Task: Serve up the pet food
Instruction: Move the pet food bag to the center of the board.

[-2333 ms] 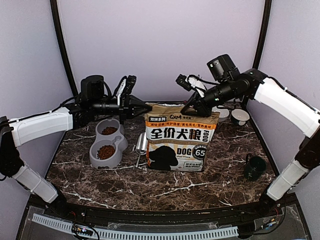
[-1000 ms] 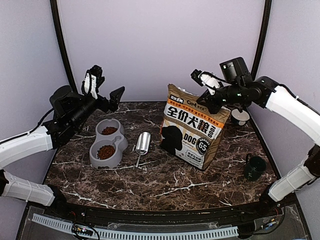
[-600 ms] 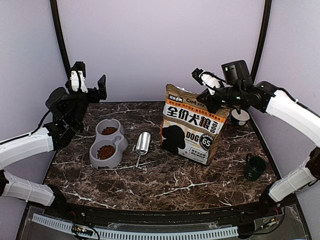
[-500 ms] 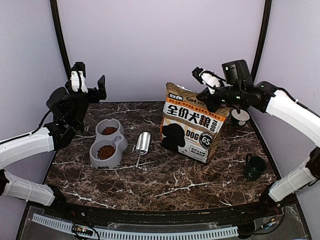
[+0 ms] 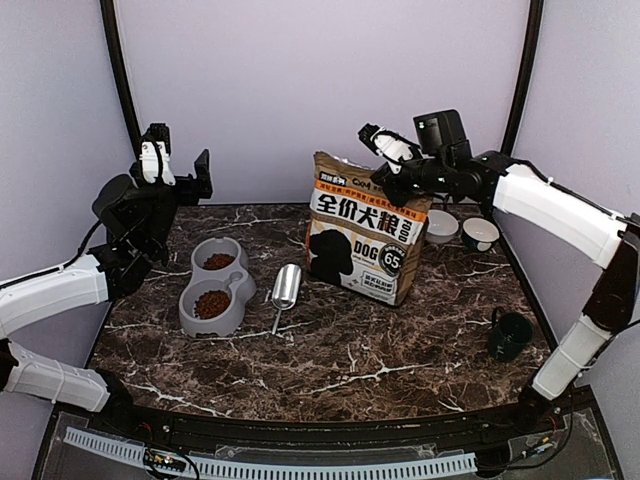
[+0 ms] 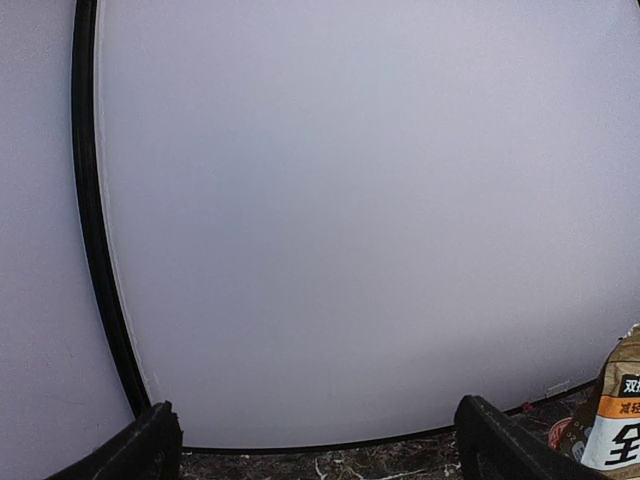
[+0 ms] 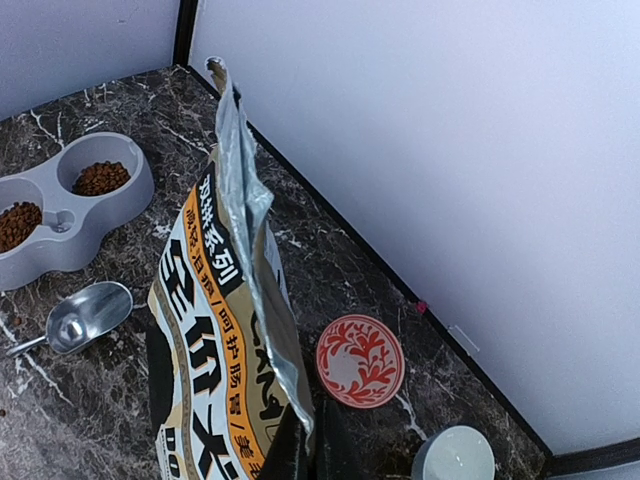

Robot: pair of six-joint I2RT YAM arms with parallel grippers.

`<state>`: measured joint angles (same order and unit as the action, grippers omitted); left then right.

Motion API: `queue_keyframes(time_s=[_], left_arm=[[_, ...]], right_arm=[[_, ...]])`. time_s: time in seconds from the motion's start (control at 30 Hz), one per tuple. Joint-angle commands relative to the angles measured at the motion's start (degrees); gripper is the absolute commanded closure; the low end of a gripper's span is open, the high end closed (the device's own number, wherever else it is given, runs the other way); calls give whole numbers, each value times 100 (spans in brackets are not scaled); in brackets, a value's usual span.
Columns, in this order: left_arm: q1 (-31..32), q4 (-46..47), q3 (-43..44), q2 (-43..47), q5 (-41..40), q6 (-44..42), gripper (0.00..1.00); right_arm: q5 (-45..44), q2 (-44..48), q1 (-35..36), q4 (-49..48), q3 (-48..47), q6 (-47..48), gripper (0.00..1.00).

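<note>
Pet food (image 5: pixel 211 303) fills both wells of a grey double bowl (image 5: pixel 243 285) at the left of the marble table (image 5: pixel 330 370). It shows as two small heaps of reddish-brown round pellets, dry and matt, with the nearer heap looking a little fuller. From the right wrist the same two heaps (image 7: pixel 100 178) sit in the smooth moulded plastic of the bowl, whose wells are round and joined by a narrow waist.

Just right of the bowl lies a metal scoop (image 5: pixel 286 286), shiny and trough-shaped with a thin handle, apart from the bowl.

The dog-food bag (image 5: pixel 365 240) stands tilted near the middle of the table. Its printed face is brown, orange and cream, and its top edge (image 7: pixel 215 330) is crinkled with a silvery foil lining. The right gripper (image 5: pixel 383 183) pinches that top edge at the bag's right corner, with its fingers pressed onto the foil in the wrist view.

The left gripper (image 5: pixel 180 165) is raised over the table's back-left corner with its fingers spread wide and nothing between them, facing the plain pale wall.

Behind the bag lies a round white dish (image 7: pixel 360 360) with a red leafy pattern. Two small white bowls (image 5: pixel 480 233) sit at the back right, and a dark glossy mug (image 5: pixel 508 335) stands near the right edge
</note>
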<state>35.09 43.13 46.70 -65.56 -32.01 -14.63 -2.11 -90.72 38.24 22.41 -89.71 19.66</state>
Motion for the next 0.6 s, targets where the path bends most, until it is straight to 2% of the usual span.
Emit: queue_keyframes(time_s=[0.0, 0.3, 0.57], left_arm=[[-20, 180, 5, 112, 53, -95, 2], [-20, 161, -2, 114, 95, -102, 2], [-15, 120, 11, 113, 158, -71, 3]], right_arm=[[-346, 27, -27, -3161, -1310, 156, 100], [-1101, -1297, -43, -3425, -2601, 607, 100], [-1051, -2467, -231, -3217, -3841, 647, 100]])
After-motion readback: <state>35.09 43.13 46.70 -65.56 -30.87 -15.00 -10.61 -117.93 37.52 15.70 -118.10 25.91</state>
